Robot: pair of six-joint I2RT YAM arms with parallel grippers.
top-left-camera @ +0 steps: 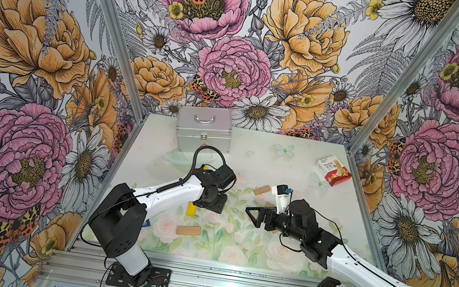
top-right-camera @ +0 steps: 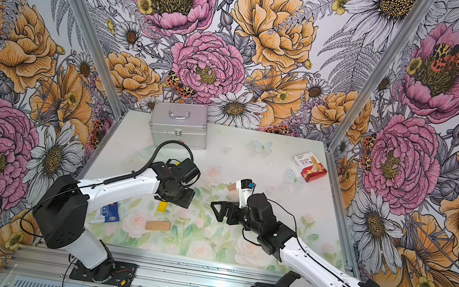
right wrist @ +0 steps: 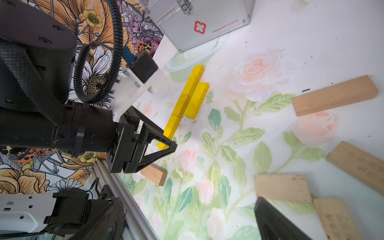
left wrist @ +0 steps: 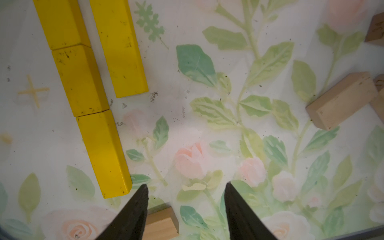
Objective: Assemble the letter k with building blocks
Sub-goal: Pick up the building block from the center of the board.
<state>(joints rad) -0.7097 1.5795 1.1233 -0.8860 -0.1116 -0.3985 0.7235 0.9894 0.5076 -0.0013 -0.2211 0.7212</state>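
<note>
**Desk:** What did we have on the floral table mat?

**Field:** We had the letter k as a stem only, lying in front of the silver case. 3 yellow building blocks lay end to end in 1 straight row, each touching the next. The 4th yellow bar lay just beside that row, nearly parallel to it rather than slanting off it.

**Desk:** And the left gripper?

**Field:** The left gripper hung over the mat by the near end of the row. Its 2 black fingers stood apart, and we saw only printed roses between them, so it gripped nothing. In both top views the left arm covered most of the row, and we saw just 1 yellow end below its wrist.

**Desk:** The right one?

**Field:** The right gripper pointed toward the left one, with bare mat between them. Its jaws were spread wide, and we saw nothing in them.

**Desk:** The pale wood?

**Field:** We counted 4 pale wood bars lying flat near the right gripper at mixed angles. 1 more pale bar lay alone nearer the table's front edge, close to the left gripper. The red-and-white carton sat at the far right, and the blue-white sachet lay under the left arm.
</note>
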